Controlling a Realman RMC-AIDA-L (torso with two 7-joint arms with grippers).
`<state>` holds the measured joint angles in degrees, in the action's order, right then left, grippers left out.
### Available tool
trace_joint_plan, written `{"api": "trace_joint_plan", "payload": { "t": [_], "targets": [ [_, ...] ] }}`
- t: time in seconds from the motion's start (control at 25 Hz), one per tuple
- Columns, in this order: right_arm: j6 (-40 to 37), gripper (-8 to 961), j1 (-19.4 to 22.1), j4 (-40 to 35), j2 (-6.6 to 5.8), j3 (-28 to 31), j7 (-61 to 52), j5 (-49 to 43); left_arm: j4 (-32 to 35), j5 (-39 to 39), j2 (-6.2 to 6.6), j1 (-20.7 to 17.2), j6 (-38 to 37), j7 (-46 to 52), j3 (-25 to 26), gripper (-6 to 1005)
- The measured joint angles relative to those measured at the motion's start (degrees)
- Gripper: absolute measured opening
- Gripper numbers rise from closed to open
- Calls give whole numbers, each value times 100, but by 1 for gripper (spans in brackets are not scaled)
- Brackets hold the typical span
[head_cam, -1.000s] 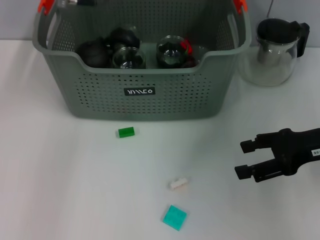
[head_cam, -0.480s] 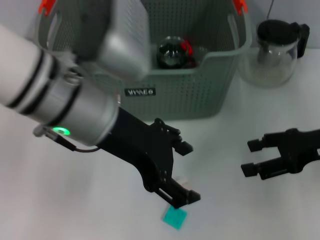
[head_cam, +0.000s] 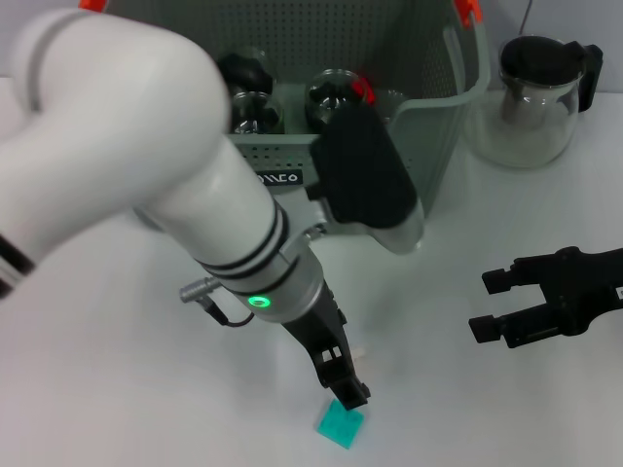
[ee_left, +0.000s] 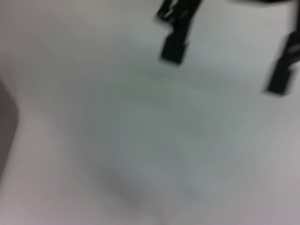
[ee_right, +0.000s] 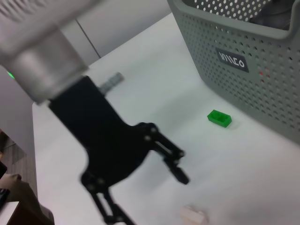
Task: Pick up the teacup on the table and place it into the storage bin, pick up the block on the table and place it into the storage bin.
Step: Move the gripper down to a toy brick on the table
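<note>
Reaching down across the white surface [head_cam: 97, 370], the left tool [ee_right: 145, 187] hangs with its black fingers [ee_right: 174, 165] spread wide and nothing between them, just above a small white block [ee_right: 193, 214]. In the head view the big white left arm fills the middle of the scene and hides much of the storage bin [head_cam: 428, 146] behind it, along with the green block [ee_right: 219, 117], which the right wrist view shows lying on the surface near the bin's front wall, below its black label. A teal block [head_cam: 340, 424] lies just in front of the left tool's tip, close to the white one.

The right tool [head_cam: 498, 305] hangs over the surface well off to the right, its two black fingers parted and holding nothing.

Inside the bin, glass teacups [head_cam: 336, 97] and dark round things sit together; one cup has something red by its rim. Orange clips mark the bin's handles. A glass teapot [head_cam: 533, 97] with a black lid stands on the surface just right of the bin, apart from both tools. No teacup shows on the surface itself.
</note>
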<state>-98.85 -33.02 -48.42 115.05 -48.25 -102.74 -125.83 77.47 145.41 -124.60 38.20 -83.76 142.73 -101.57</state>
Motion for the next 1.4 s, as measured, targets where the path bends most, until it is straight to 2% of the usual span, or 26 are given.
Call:
{"api": "trace_joint_plan", "payload": {
  "t": [0.12,0.28,0.6,1.04,1.24,1.36,1.4],
  "targets": [
    [13,936,-2,0,1,0,0,-2,-377,178,-8,222,336,286,-329,906],
    [70,936,-3,0,10,-7,0,-4,-740,256,-11,411,687,523,-474,905],
    [100,936,-3,8,27,1,0,-4,-1067,282,-21,544,1110,787,-708,902],
    [158,936,-3,9,26,0,0,-3,-1302,236,-21,585,1317,906,-889,731],
    [159,936,-3,9,26,-1,0,-2,-1353,238,-21,596,1326,922,-962,500],
    [158,936,-3,9,26,0,0,-3,-1373,239,-21,606,1339,933,-1016,250],
    [156,936,-3,9,26,-1,0,-3,-1373,240,-21,606,1345,935,-1023,247]
  ]
}}
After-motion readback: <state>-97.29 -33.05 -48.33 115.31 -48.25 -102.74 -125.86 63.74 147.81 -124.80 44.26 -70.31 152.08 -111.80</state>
